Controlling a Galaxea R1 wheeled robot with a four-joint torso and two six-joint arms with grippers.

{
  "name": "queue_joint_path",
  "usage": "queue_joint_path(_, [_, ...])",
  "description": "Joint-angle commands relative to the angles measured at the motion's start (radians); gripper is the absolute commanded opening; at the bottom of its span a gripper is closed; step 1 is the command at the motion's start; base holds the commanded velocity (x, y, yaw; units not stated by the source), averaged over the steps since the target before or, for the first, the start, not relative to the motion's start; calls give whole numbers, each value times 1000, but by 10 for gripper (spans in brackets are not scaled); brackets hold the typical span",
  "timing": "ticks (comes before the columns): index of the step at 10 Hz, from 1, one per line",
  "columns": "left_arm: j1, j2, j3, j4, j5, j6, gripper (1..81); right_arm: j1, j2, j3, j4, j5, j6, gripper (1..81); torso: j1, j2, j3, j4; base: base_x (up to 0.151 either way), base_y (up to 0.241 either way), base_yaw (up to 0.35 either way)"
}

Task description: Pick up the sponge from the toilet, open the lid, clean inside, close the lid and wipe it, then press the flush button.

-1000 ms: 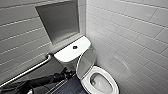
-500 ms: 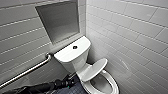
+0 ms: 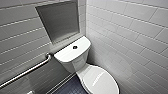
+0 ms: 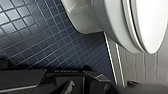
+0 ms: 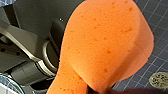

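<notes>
The white toilet (image 3: 75, 58) stands in the corner of the tiled walls, with its lid (image 3: 100, 81) lying down over the bowl. The dark round flush button (image 3: 74, 47) sits in the middle of the tank top. In the right wrist view the orange sponge (image 5: 105, 42) looms large, and my right gripper (image 5: 97, 90) is shut on its narrow end above the floor. My left gripper (image 4: 83, 85) hangs open and empty over the dark blue floor, beside and below the rim of the toilet bowl (image 4: 117, 27) and the lid (image 4: 150, 22).
A metal grab bar (image 3: 27, 71) runs along the left wall, under a flat grey panel. The floor (image 4: 37, 37) has small dark blue tiles, and a round floor drain (image 5: 160, 80) shows near the sponge. White tiled wall (image 3: 130, 37) closes the right side.
The dark arm seen at the lower left of the toilet in the earlier head frames is gone from that view. The lid looks fully down now.
</notes>
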Motion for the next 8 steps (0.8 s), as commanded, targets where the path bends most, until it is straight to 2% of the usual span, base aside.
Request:
queue_joint_path(1, [190, -20, -26, 308, 47, 11, 811, -38, 12, 8, -24, -75, -6, 10, 0, 0, 0, 0, 0, 0, 0])
queue_joint_path(2, [246, -4, -64, 367, 58, 11, 811, -39, 18, 11, -34, -78, -6, 10, 0, 0, 0, 0, 0, 0, 0])
queue_joint_path(4, [338, 70, -225, 389, 58, 11, 811, -38, 30, 4, -40, -79, 2, 10, 0, 0, 0, 0, 0, 0, 0])
queue_joint_path(5, [378, 116, -315, 394, 58, 12, 811, -36, 48, -24, -38, -101, -2, 10, 0, 0, 0, 0, 0, 0, 0])
queue_joint_path(6, [415, 148, -371, 433, 52, 43, 811, -33, 68, -65, -52, -168, -6, 10, 0, 0, 0, 0, 0, 0, 0])
queue_joint_path(8, [474, 170, -389, 486, 47, 84, 811, -32, 70, -33, -87, -179, -4, 10, 0, 0, 0, 0, 0, 0, 0])
